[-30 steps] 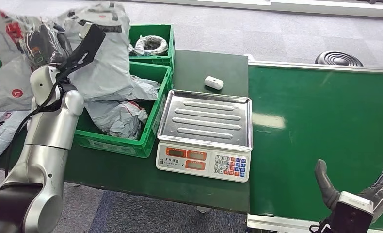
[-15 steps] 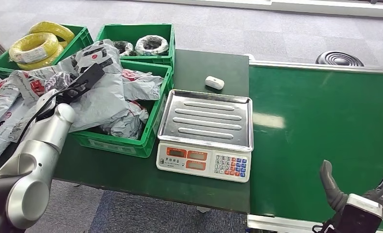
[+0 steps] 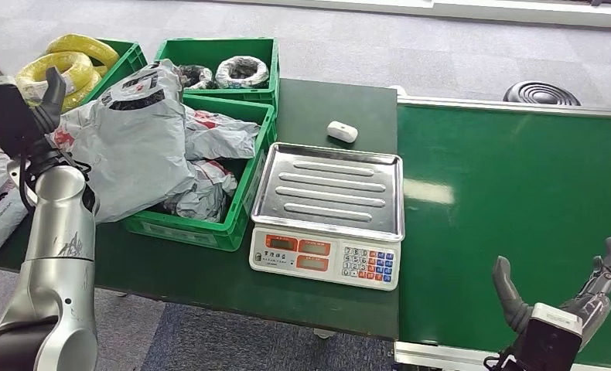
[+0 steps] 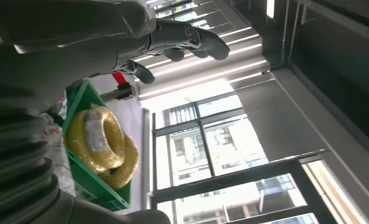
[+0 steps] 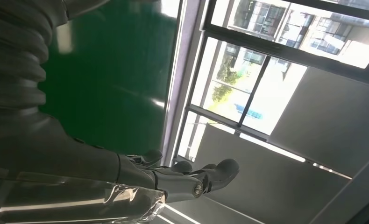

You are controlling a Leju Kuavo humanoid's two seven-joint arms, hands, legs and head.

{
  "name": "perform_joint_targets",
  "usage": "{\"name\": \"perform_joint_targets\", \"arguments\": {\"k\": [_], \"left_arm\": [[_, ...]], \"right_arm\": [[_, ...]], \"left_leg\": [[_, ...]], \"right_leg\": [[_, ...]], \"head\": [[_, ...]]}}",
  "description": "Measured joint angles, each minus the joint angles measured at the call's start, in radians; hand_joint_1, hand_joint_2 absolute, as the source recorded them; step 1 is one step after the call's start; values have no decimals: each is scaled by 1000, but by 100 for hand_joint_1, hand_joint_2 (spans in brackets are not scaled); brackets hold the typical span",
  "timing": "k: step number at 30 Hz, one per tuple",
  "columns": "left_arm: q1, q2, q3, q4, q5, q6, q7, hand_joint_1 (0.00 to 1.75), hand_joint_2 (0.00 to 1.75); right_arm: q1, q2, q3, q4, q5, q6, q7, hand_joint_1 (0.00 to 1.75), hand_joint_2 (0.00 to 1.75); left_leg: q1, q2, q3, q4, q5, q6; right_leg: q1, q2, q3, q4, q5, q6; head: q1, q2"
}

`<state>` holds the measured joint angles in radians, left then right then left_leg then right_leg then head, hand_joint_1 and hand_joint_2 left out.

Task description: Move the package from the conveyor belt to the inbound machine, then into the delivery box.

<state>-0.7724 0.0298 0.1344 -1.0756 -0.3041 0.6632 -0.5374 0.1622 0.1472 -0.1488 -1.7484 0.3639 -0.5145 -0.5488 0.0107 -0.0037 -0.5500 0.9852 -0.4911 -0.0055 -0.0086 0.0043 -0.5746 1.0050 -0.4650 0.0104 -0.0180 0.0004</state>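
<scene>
left hand (image 3: 46,97): raised beside the crates, fingers spread, holding nothing; the left wrist view shows the fingers (image 4: 192,37) fanned against the ceiling.
yellow coils (image 3: 59,69): in the far-left crate, not ours to touch.
package (image 3: 136,143): big grey bag draped over the near rim of the delivery box (image 3: 209,228), partly hanging outside toward the left arm. We judge it delivered but badly seated.
other bags: more grey bags lie inside the box under and beside it; some more sit outside at the far left edge.
scale (image 3: 329,209): the inbound machine, steel tray bare, keypad facing us. Nothing is on it.
white device (image 3: 342,131): on the table behind the scale, well apart from both hands.
conveyor belt (image 3: 519,201): green surface in view carries no package.
right hand (image 3: 577,297): low over the near edge of the belt, thumb and fingers apart, nothing in it.
step in hand: we read this as release and retreat of the left arm.
how to do it well: we lift the left hand straight up and back, fingers wide, so nothing snags the loose plastic and drags the bag off the rim.
risk: the overhanging part could slide off the crate edge; we would nudge it inward if it does.
next: right hand waits at the belt for the next package.
</scene>
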Motion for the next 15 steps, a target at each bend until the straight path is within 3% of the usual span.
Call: {"name": "perform_joint_targets", "arguments": {"k": [3,7,10,15], "left_arm": [[116,1,-68,-174,100,-71,-8,0,175],[337,2,-166,-374,194,-183,-43,0,175],[492,0,-227,-459,221,-201,-85,0,175],[628,-5,-268,-528,244,-234,-81,0,175]], "right_arm": [[21,7,-9,-1,-23,42,2,0,175],[38,21,-29,-1,-40,118,5,0,175],[47,30,-38,-1,-44,146,9,0,175],[52,39,-45,0,-45,183,13,0,175]], "left_leg": [[0,0,0,0,-1,0],[0,2,0,0,-2,0],[0,4,0,0,-3,0],[0,4,0,-1,-4,0]], "right_leg": [[0,0,0,0,0,0],[0,1,0,0,-1,0],[0,2,-2,-1,-1,0],[0,3,0,-1,-2,1]], "head": [[0,0],[0,0],[0,0],[0,0]]}}
